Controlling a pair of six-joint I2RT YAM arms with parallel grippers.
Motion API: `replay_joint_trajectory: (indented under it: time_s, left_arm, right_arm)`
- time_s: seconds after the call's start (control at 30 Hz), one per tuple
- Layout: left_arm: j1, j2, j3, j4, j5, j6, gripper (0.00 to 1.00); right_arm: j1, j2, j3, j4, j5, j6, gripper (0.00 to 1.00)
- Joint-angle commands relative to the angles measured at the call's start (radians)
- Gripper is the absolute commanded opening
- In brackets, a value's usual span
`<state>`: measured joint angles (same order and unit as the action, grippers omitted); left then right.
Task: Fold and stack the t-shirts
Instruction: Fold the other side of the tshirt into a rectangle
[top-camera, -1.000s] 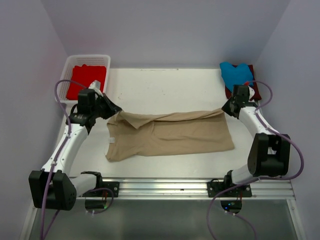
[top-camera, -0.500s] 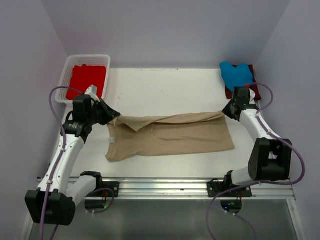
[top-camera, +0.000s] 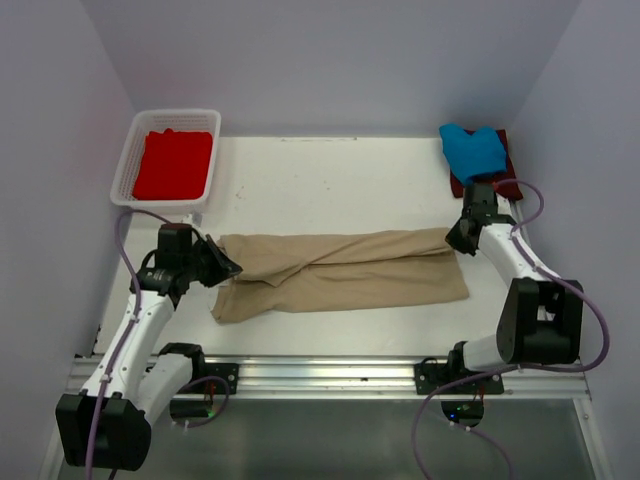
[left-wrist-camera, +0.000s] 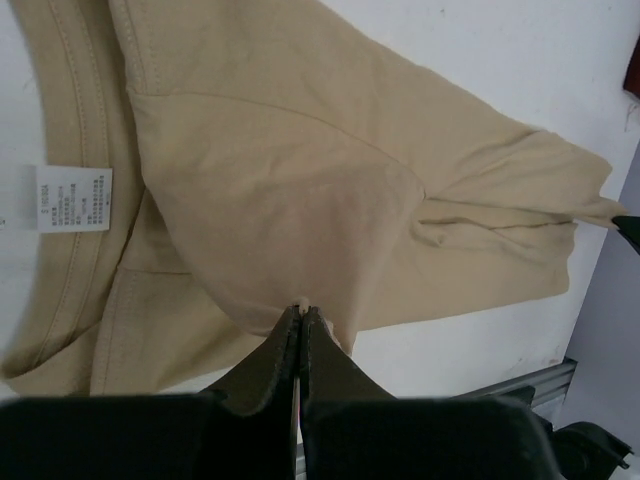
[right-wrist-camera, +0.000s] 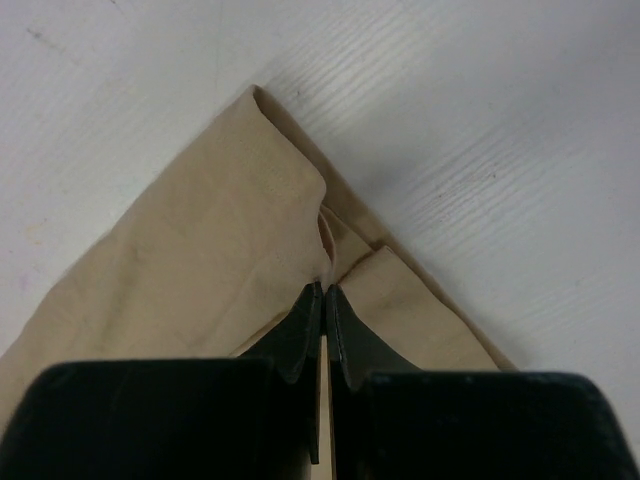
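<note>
White care label (left-wrist-camera: 73, 198) inside the collar of the tan t-shirt (top-camera: 340, 272); its print is too small to read. The shirt lies folded lengthwise at the centre of the white table (top-camera: 330, 180). The left gripper (top-camera: 228, 268), at 9 o'clock, and the right gripper (top-camera: 452, 240), at 3 o'clock, each pinch its cloth, jaws pressed together. Red t-shirt (top-camera: 173, 164) in a white lattice basket (top-camera: 125, 160) at 10 o'clock; blue t-shirt (top-camera: 472, 150) on a maroon t-shirt (top-camera: 507, 165) at 2 o'clock. Pale lavender walls (top-camera: 330, 60) enclose the table.

Walls (top-camera: 330, 60): we see plain pale lilac panels on three sides.
Table (top-camera: 330, 180): white, lightly scuffed.
Near edge: metal rail (top-camera: 330, 372).
</note>
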<state>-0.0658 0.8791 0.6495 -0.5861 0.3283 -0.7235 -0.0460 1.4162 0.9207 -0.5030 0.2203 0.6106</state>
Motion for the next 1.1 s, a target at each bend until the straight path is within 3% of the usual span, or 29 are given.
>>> replay_joint_trajectory:
  time_s: [0.0,0.2,0.23,0.27,0.3,0.37,0.5,0.8,0.93,1.07]
  left_arm:
    - [0.009,-0.016,-0.042,0.003,-0.015,-0.008,0.0]
    - [0.009,0.024,-0.088,0.061,-0.031,-0.004,0.0]
    - [0.009,0.029,-0.088,0.065,-0.034,-0.002,0.0]
    - [0.009,0.037,-0.083,0.068,-0.034,0.001,0.0]
    - [0.009,0.041,-0.08,0.069,-0.037,0.006,0.0]
    - [0.009,0.043,-0.068,0.071,-0.051,0.009,0.0]
    - [0.009,0.044,-0.047,0.071,-0.06,0.013,0.0]
    - [0.009,0.06,-0.056,0.1,-0.049,0.007,0.0]
    - [0.009,0.063,-0.068,0.109,-0.046,0.006,0.0]
    - [0.009,0.057,-0.07,0.111,-0.048,0.004,0.0]
  right_arm:
    - [0.005,0.055,-0.014,-0.017,0.016,0.021,0.0]
    - [0.023,0.142,-0.042,0.086,-0.007,0.028,0.02]
    - [0.031,0.147,-0.039,0.089,-0.034,0.02,0.12]
    - [0.038,0.142,-0.037,0.099,-0.036,0.009,0.46]
    - [0.069,0.109,-0.036,0.101,-0.024,-0.003,0.55]
    - [0.139,0.048,-0.039,0.11,0.03,-0.014,0.71]
    - [0.26,-0.143,-0.034,0.127,0.034,-0.029,0.8]
    - [0.501,-0.123,0.038,0.116,-0.111,-0.028,0.72]
    - [0.672,-0.037,0.055,0.162,-0.138,0.0,0.43]
    - [0.804,0.073,0.13,0.196,-0.134,0.008,0.33]
